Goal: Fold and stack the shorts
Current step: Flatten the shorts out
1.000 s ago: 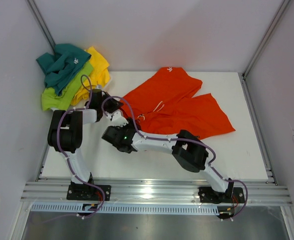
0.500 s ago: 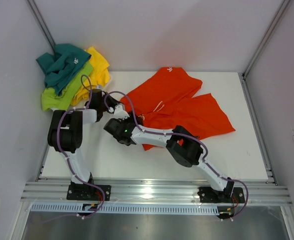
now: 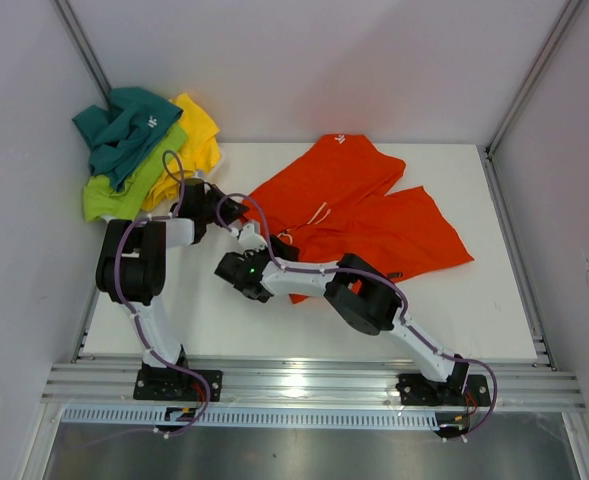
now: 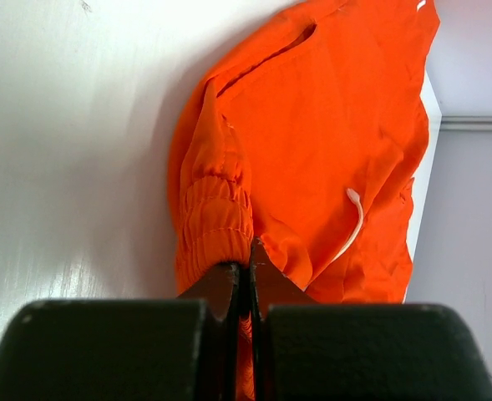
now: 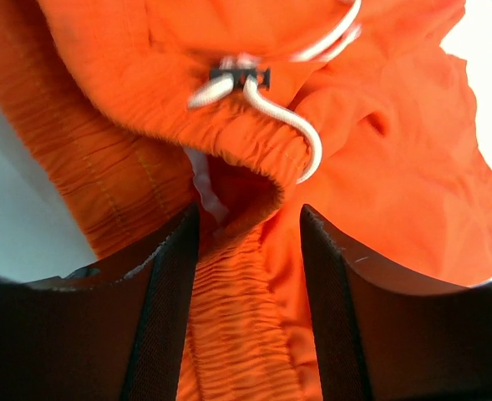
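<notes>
The orange shorts (image 3: 359, 210) lie spread open on the white table (image 3: 494, 320), waistband toward the arms. My left gripper (image 3: 244, 220) is shut on the left end of the gathered waistband (image 4: 216, 209); orange cloth shows between its closed jaws (image 4: 250, 271). My right gripper (image 3: 272, 256) is open, its fingers (image 5: 172, 292) on either side of the elastic waistband (image 5: 246, 334), just short of the white drawstring (image 5: 287, 125). The teal (image 3: 124, 125), lime green (image 3: 124, 185) and yellow shorts (image 3: 199, 130) lie heaped at the back left corner.
White walls with metal corner posts (image 3: 529, 70) close in the table on three sides. The heap of shorts overhangs the table's back left corner. A metal rail (image 3: 304, 380) with both arm bases runs along the near edge.
My right arm has folded in toward the left, bringing its open jaws over the waistband. The near edge of the orange shorts has shifted a little toward the arms. The left gripper keeps its hold.
</notes>
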Available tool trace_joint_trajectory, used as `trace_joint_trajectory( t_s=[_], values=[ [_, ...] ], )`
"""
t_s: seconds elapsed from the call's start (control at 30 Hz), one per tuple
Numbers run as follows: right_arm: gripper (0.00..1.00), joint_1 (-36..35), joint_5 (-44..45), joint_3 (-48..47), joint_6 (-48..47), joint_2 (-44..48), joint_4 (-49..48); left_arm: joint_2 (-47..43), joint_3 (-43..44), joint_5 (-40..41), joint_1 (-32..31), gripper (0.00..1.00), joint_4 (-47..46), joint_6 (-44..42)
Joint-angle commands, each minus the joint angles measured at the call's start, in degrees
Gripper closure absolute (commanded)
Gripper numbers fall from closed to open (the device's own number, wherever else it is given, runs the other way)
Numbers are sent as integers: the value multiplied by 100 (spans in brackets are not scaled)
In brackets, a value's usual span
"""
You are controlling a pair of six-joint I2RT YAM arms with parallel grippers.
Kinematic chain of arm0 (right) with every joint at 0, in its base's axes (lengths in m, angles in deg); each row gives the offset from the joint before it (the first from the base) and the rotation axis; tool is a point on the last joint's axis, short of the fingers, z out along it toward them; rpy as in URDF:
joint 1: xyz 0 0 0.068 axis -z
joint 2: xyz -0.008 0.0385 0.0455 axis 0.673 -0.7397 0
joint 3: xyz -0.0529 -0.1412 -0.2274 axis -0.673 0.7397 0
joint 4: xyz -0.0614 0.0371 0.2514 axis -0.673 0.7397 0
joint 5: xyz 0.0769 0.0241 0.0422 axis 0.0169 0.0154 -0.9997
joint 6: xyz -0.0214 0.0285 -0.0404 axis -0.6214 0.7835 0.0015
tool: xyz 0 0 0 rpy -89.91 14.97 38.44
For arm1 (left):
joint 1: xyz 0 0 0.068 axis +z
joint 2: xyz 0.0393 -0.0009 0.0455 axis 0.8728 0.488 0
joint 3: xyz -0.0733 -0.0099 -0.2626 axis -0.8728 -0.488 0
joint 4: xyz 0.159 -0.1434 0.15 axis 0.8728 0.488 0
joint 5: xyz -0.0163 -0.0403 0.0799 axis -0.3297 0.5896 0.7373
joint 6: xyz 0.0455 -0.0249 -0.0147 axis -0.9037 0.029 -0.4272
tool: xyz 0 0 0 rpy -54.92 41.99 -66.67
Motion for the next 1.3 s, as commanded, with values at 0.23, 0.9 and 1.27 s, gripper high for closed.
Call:
trace_joint_trajectory(
  t_s=[0.23,0.9,1.27],
  values=[
    [51,-264,427,617,1259,405,1031,34,224,-79,116,100,-141,24],
    [82,-633,182,713,2394,1046,2817,131,418,-43,195,100,-62,-38],
    [100,-519,-520,705,1207,1512,1683,114,339,-114,177,100,-106,-81]
  ],
)
